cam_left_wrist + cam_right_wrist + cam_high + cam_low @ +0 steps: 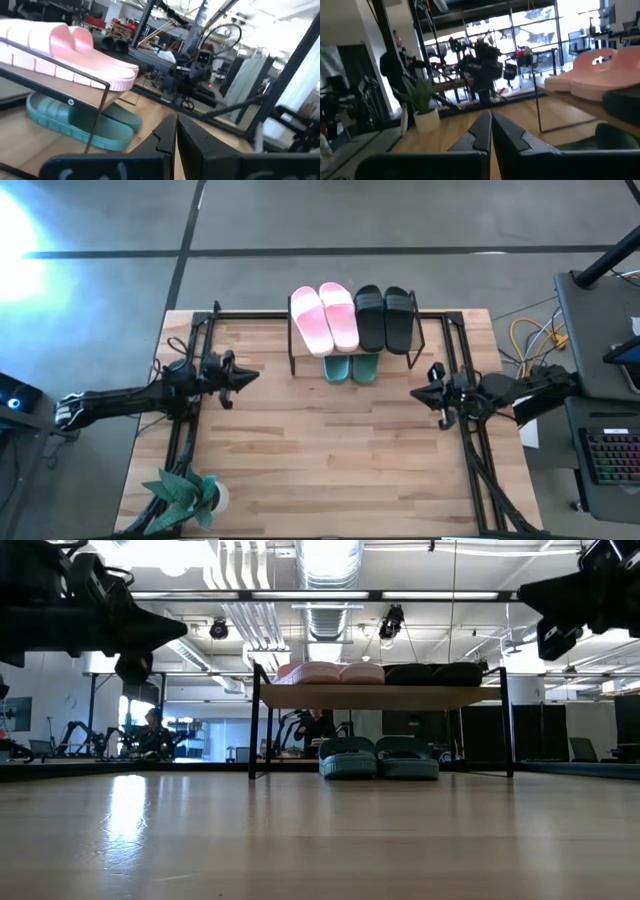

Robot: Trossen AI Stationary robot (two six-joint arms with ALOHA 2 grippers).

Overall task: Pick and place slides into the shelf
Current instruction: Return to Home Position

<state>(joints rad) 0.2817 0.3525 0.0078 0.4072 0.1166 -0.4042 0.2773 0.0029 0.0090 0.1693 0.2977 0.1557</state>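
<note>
High view: pink slides point(325, 318) and black slides point(385, 318) atop shelf point(380, 697), green slides point(351, 367) beneath; left gripper point(250, 376), right gripper point(415, 393) flank shelf, fingers together.

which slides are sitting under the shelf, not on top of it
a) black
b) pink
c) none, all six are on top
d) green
d: the green slides stand side by side beneath the plank of the shelf, while the pink slides and the black slides lie on top of it.
</note>
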